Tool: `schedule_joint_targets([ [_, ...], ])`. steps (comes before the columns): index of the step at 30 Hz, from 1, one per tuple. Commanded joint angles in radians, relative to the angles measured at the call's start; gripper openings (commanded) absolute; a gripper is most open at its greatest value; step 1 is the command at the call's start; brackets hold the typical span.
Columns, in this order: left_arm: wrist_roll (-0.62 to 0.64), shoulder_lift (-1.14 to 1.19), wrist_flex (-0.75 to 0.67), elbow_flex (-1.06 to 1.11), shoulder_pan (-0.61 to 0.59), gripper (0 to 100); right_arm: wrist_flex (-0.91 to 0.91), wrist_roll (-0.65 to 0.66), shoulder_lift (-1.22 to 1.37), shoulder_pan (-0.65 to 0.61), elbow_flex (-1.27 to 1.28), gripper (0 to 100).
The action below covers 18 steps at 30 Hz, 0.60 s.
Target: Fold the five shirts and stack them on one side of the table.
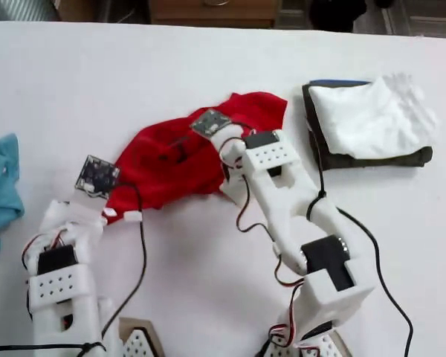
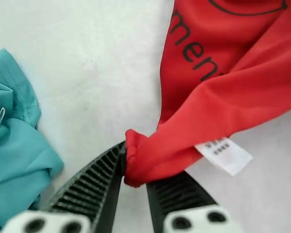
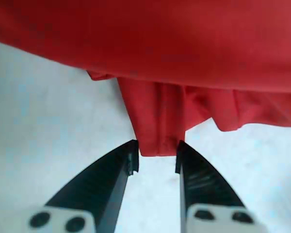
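High view: red shirt [image 1: 182,160] lies crumpled on table [image 1: 208,67]. Left gripper [image 2: 135,169] is clamped on bunched corner of red shirt, at end nearest teal shirt [image 1: 1,190]. White care tag [image 2: 224,154] sits just beside grip. Right gripper [image 3: 156,148] is open around folded hem on red shirt's robot-side edge, toward its other end. White shirt [image 1: 372,119] is folded atop dark shirt [image 1: 357,160]; both lie apart from red shirt, on side opposite teal shirt.
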Motion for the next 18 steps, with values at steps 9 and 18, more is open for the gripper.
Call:
schedule_joint_targets([
  [9,0.005,-0.014,-0.017,-0.01,0.003,3,-0.01,0.002,0.13,-0.001,-0.109,13.4],
  [18,0.003,-0.014,-0.02,-0.012,0.005,3,0.028,0.009,0.134,0.042,-0.18,13.4],
])
